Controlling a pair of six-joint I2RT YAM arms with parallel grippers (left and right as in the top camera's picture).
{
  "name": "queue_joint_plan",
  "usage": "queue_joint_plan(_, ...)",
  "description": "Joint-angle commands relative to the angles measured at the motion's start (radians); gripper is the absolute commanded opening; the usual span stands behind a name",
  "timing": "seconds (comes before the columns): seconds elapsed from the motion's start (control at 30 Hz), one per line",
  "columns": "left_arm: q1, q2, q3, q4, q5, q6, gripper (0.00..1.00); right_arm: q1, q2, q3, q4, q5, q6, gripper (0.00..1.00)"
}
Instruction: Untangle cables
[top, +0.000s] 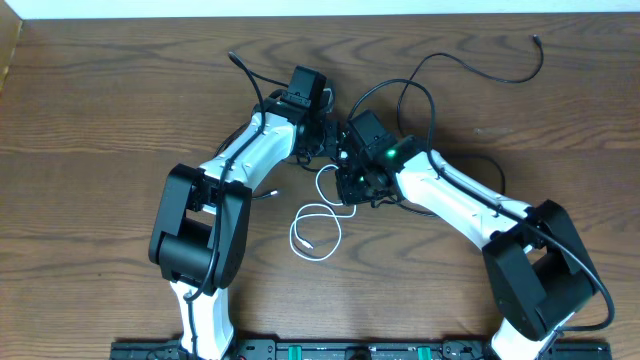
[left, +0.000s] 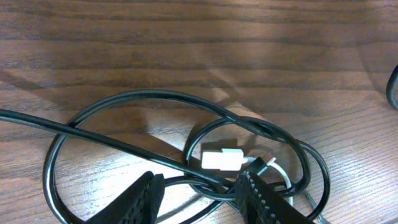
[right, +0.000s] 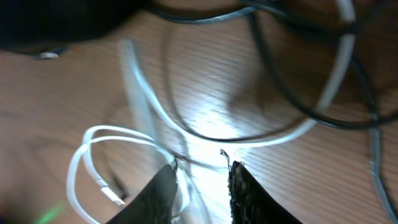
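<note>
The left tool (left: 198, 186) stood moderately wide, its jaws astride loops of the black cord (left: 149, 93) lying on the surface (left: 186, 37), with a white plug (left: 221, 160) just ahead of them. The right tool (right: 200, 177) stood narrow. Strands of the white cord (right: 134, 81) ran between its jaws, seemingly unpinched in the blur.

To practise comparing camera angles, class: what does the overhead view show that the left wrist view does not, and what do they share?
Only overhead: the left arm, the right arm, the white cord in loops, and the black cord trailing far right. Only left wrist: the white plug among black loops, with the left end effector open around a black strand. Both: the black cord's coil and the wooden table.
</note>
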Motion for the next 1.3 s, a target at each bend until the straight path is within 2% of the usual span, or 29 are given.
queue_joint_plan(0.0, -0.002, 0.007, -0.005, 0.0, 0.012, 0.002, 0.42, -0.009, 0.042, 0.01, -0.016, 0.098, 0.052, 0.25)
queue_joint_plan(0.23, -0.002, 0.025, -0.005, 0.0, 0.004, 0.01, 0.42, -0.042, 0.08, 0.009, -0.011, 0.085, 0.165, 0.25)
queue_joint_plan(0.3, -0.002, 0.025, -0.005, 0.0, 0.005, 0.01, 0.42, -0.036, 0.081, 0.009, 0.006, 0.093, 0.236, 0.25)
queue_joint_plan(0.37, -0.002, 0.025, -0.005, -0.001, 0.005, 0.01, 0.42, -0.031, 0.082, 0.009, 0.007, 0.102, 0.293, 0.31)
queue_joint_plan(0.43, -0.002, 0.025, -0.005, -0.003, 0.005, 0.01, 0.42, -0.022, 0.084, 0.009, 0.008, 0.137, 0.331, 0.32)
queue_joint_plan(0.63, -0.002, 0.025, -0.005, -0.004, 0.005, 0.01, 0.42, -0.022, 0.091, 0.009, -0.02, 0.166, 0.333, 0.24)
queue_joint_plan(0.7, -0.002, 0.025, -0.005, -0.004, 0.005, 0.01, 0.42, -0.037, 0.121, 0.009, -0.037, 0.154, 0.334, 0.24)
queue_joint_plan(0.8, -0.002, 0.025, -0.005, -0.009, 0.005, 0.01, 0.42, -0.06, 0.153, 0.026, -0.056, 0.129, 0.334, 0.3)
queue_joint_plan(0.87, -0.002, 0.025, -0.005, -0.019, 0.005, 0.01, 0.42, -0.084, 0.175, 0.042, -0.066, 0.113, 0.333, 0.29)
queue_joint_plan(1.0, -0.002, 0.025, -0.005, -0.022, 0.005, 0.01, 0.42, -0.12, 0.268, 0.16, -0.214, 0.097, 0.278, 0.23)
queue_joint_plan(1.13, -0.002, 0.025, -0.005, -0.022, 0.005, 0.01, 0.42, -0.112, 0.415, 0.372, -0.505, 0.198, 0.195, 0.3)
queue_joint_plan(1.2, -0.002, 0.025, -0.005, -0.023, 0.005, 0.01, 0.42, -0.108, 0.469, 0.423, -0.579, 0.223, 0.181, 0.35)
queue_joint_plan(1.27, -0.002, 0.025, -0.005, -0.023, 0.005, 0.01, 0.42, -0.108, 0.502, 0.434, -0.588, 0.181, 0.151, 0.35)
